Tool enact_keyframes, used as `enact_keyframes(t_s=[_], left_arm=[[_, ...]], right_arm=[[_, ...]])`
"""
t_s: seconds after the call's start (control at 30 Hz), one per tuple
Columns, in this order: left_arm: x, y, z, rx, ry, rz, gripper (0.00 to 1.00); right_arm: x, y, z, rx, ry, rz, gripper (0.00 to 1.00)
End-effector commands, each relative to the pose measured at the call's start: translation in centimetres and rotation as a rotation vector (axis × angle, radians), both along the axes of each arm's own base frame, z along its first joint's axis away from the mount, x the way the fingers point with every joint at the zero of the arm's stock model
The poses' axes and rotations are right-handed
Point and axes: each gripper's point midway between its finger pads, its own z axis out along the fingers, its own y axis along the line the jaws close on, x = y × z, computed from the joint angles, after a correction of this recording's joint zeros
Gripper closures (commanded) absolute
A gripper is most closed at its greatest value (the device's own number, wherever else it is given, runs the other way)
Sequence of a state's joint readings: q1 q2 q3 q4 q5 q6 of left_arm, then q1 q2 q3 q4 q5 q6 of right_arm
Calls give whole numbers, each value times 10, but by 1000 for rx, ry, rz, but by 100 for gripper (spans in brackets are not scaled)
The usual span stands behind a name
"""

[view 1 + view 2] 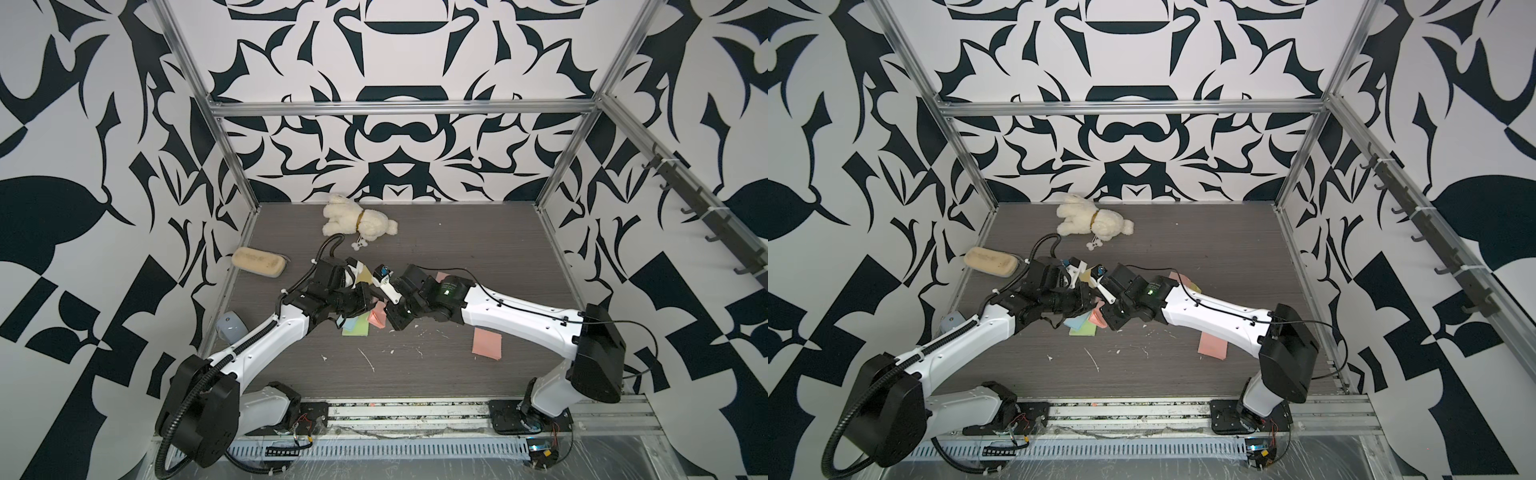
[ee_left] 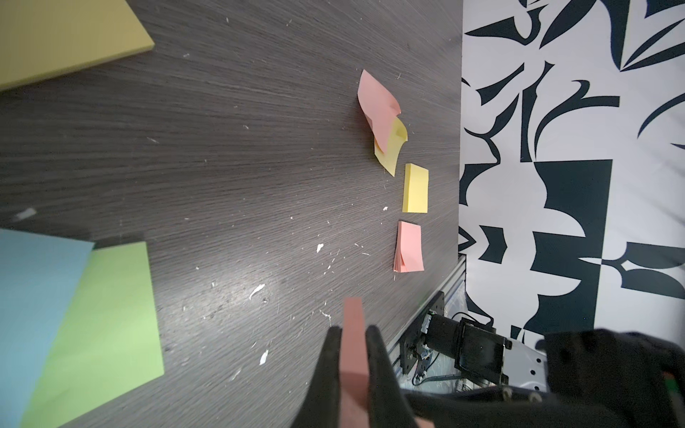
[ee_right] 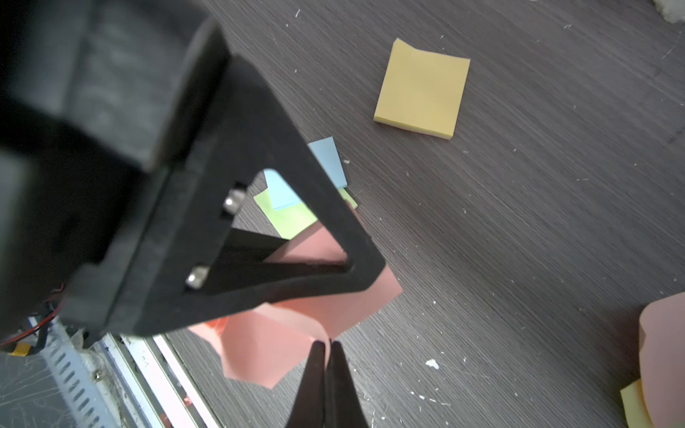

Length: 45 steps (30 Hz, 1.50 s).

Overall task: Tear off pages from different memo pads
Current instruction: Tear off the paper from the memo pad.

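The left hand [image 2: 354, 330] pinches a pink memo pad [image 2: 352, 311] edge-on, near a green pad [image 2: 111, 315] and blue pad [image 2: 33, 296].

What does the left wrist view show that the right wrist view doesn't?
Only left wrist: a small yellow square memo pad and a fanned pink memo pad near the patterned wall. Only right wrist: the right fingers shut on a curled pink paper page. Both: the left fingers clamping a thick pink pad, the blue pad overlapping the green pad.
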<state>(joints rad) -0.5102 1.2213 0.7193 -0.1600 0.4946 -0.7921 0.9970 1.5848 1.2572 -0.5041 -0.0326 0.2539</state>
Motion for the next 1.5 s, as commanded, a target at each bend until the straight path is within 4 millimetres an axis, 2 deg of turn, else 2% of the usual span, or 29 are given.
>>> enact_keyframes(t_s=[0.0,0.07,0.13,0.23,0.3,0.43,0.53,0.63,0.77,0.9,1.13,1.23,1.37,1.47], left_arm=[[-2,-3,5,-24,-24,-25,100],[-2,-4,4,-22,-17,-23,100],[0,-5,4,-24,-15,-22,100],[0,-6,6,-26,-18,-24,100],[-1,-6,7,-28,-18,-27,100],[-2,-3,3,-10,-5,-15,100],[-1,0,-5,6,21,9,99],[3,0,-5,-16,28,21,91],[7,-3,9,-106,9,22,69],[14,11,18,-192,-21,81,56],[10,28,29,-218,-137,129,44],[3,37,39,-216,-243,145,40],[-9,54,39,-180,-350,190,33],[-15,54,37,-166,-385,171,29]], right_arm=[[3,-7,7,-10,-38,-29,93],[1,-5,7,-21,-51,-18,84],[0,-3,9,-34,-69,-8,80],[0,1,10,-43,-89,-2,79],[2,2,11,-52,-104,-5,84],[3,2,14,-56,-120,-1,99],[4,-1,18,-74,-130,2,100],[4,-4,22,-102,-142,17,100],[4,-5,29,-117,-156,41,100],[3,-5,31,-140,-167,76,100],[2,-3,40,-130,-175,106,100],[2,-5,47,-108,-165,102,100],[3,-6,57,-81,-155,100,100],[1,-2,62,-68,-144,117,100]])
